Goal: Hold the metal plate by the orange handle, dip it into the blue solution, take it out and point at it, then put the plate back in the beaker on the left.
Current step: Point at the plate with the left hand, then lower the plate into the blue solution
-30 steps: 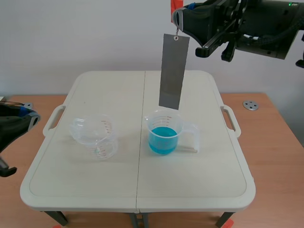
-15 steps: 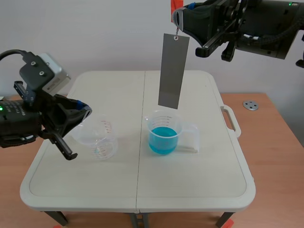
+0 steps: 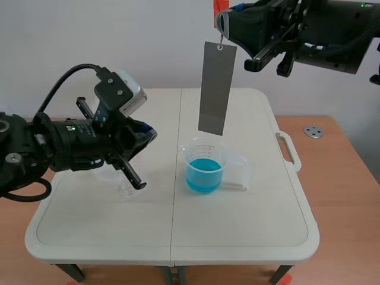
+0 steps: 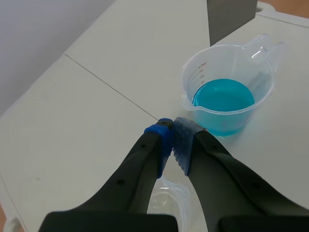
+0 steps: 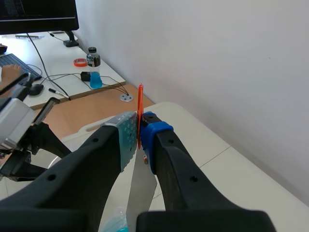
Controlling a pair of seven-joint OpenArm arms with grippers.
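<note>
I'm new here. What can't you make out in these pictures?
- Scene view: the empty beaker is mostly hidden behind the left arm.
- Scene view: the orange handle runs off the top edge.
- Left wrist view: the metal plate shows only its lower end; the rest is cut off.
- Any view: whether the plate is wet is too fine to tell.

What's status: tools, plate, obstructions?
Right tool shut on orange handle; metal plate hangs above blue solution. Left tool shut, empty, above left beaker. Nothing blocking plate.

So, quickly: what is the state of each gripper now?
Left gripper: closed, holding nothing.
Right gripper: closed on the orange handle of the metal plate.
</note>
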